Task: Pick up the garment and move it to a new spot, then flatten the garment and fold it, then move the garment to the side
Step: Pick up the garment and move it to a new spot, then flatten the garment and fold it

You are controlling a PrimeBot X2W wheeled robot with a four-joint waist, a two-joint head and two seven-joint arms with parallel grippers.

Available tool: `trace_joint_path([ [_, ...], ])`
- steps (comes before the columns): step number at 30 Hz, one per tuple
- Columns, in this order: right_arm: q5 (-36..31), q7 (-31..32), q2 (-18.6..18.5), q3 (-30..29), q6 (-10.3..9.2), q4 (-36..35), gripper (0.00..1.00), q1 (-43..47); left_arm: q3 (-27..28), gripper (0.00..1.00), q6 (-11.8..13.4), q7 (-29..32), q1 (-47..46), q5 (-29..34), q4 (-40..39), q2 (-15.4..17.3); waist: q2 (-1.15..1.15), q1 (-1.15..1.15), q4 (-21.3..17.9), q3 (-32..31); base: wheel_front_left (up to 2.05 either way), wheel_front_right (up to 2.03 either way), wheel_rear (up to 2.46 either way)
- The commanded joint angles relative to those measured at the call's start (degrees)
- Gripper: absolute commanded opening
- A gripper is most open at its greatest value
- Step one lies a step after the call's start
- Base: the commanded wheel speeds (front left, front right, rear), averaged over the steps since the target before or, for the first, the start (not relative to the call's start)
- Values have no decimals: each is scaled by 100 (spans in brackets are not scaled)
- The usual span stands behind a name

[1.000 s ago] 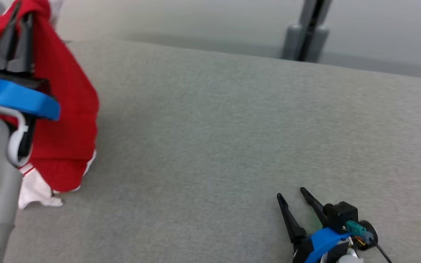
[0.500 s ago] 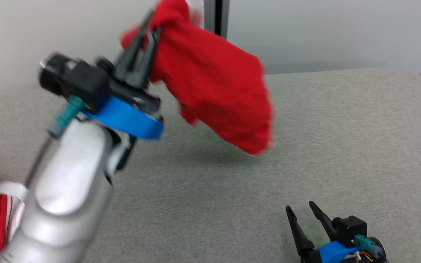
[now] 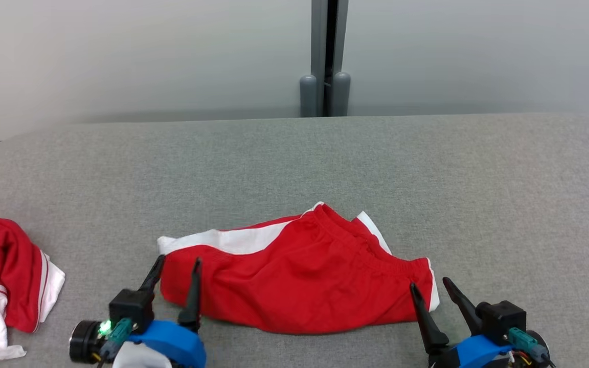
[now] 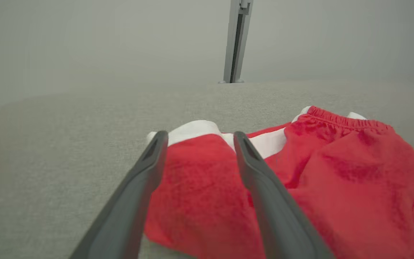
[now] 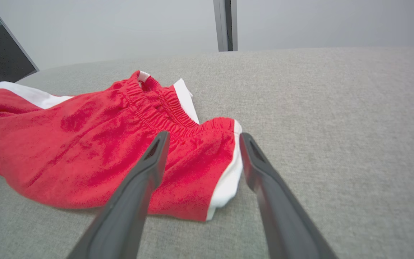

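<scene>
Garment lies lower centre, relocation done I judge; left gripper and right gripper fingers spread, empty; flattening, folding remain.

Left tool, jaws apart, over the red-and-white garment at lower right; grey surface; post at upper centre.

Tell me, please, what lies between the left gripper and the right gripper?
The red shorts lie rumpled between the left gripper and the right gripper, as the head view shows.
</scene>
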Motion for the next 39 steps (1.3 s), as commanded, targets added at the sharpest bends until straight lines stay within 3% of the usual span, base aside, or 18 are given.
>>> trace_joint_path([
  [1,-17,-3,-15,-42,0,-73,100,27,199,100,52,-17,151,64,-43,-28,0,1,52,-32,0,0,0],
  [11,-26,-3,-14,-97,0,-325,100,280,1132,100,-64,-16,1120,524,-414,-348,0,1,137,-325,0,0,0],
  [22,-16,-3,-13,22,0,-158,100,253,1349,100,-345,-17,1236,922,-334,-623,0,1,300,-333,0,0,0],
  [30,271,-4,-16,256,0,67,100,-675,1306,100,-472,-16,1027,1064,-280,-685,0,1,772,-5,0,0,0],
  [39,695,93,-4,212,0,1374,100,-2462,1116,100,-564,-17,732,1048,-146,-709,0,1,1449,625,0,0,0],
])
